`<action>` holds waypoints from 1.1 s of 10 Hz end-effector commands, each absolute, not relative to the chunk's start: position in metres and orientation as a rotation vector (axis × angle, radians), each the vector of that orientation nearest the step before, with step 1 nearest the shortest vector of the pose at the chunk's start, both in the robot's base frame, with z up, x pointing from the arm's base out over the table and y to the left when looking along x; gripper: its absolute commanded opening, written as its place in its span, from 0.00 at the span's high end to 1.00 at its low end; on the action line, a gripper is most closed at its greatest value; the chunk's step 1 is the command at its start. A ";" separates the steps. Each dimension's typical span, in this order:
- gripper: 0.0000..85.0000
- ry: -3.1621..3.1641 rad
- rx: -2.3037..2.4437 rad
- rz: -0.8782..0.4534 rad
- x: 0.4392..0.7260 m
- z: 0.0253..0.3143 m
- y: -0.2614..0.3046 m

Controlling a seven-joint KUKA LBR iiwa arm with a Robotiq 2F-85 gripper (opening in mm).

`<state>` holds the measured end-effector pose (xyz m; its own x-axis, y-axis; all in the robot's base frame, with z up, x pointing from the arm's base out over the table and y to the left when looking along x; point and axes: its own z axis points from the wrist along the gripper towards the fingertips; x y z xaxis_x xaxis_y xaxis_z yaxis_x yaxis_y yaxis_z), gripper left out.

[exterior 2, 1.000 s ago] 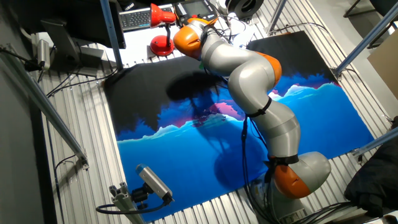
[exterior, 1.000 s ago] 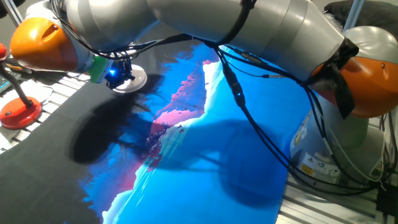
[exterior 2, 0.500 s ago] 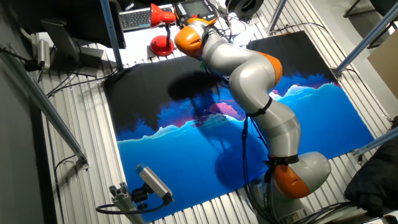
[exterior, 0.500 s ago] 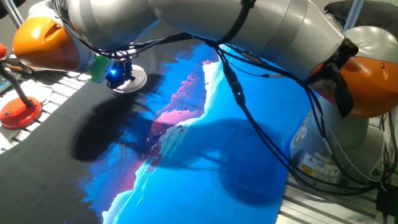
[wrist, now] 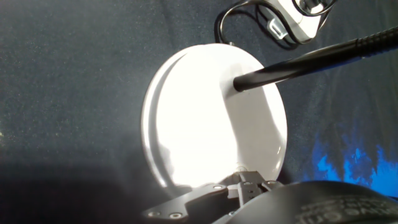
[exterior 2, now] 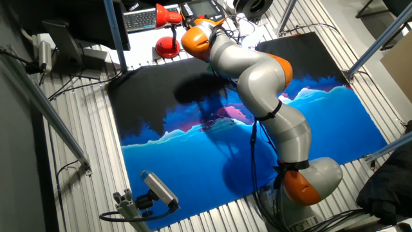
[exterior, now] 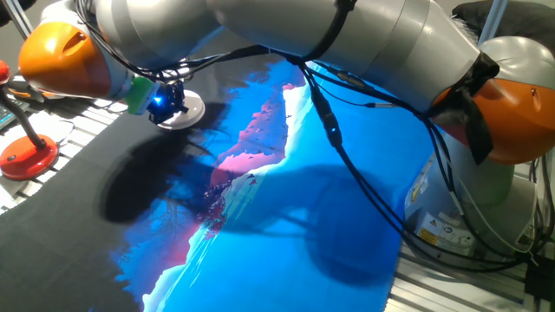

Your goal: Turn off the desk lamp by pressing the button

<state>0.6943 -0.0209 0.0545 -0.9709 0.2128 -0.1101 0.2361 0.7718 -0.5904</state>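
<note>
The desk lamp's flat round white disc base [wrist: 205, 118] fills the hand view, brightly lit, on the dark mat. Its thin dark stem [wrist: 311, 59] slants up to the right. The lamp head is out of view. My gripper [wrist: 250, 182] is at the disc's near edge, with its fingertips together right over the rim. In one fixed view the gripper [exterior: 162, 104], glowing blue, sits on the white base [exterior: 189, 113]. In the other fixed view the arm [exterior 2: 244, 64] hides the lamp.
A second lamp with a round red base [exterior: 26, 156] stands left of the mat; it also shows in the other fixed view [exterior 2: 168, 45]. A white plug with a black cable [wrist: 292, 15] lies beyond the disc. The blue and black mat [exterior: 286, 199] covers the table.
</note>
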 end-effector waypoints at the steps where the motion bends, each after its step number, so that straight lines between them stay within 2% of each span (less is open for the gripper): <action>1: 1.00 2.923 0.373 -0.980 0.694 0.054 -0.021; 4: 1.00 2.940 0.366 -0.956 0.693 0.056 -0.020; 7: 1.00 3.032 0.396 -0.800 0.683 0.075 -0.006; 11: 1.00 3.051 0.443 -0.761 0.663 0.093 0.020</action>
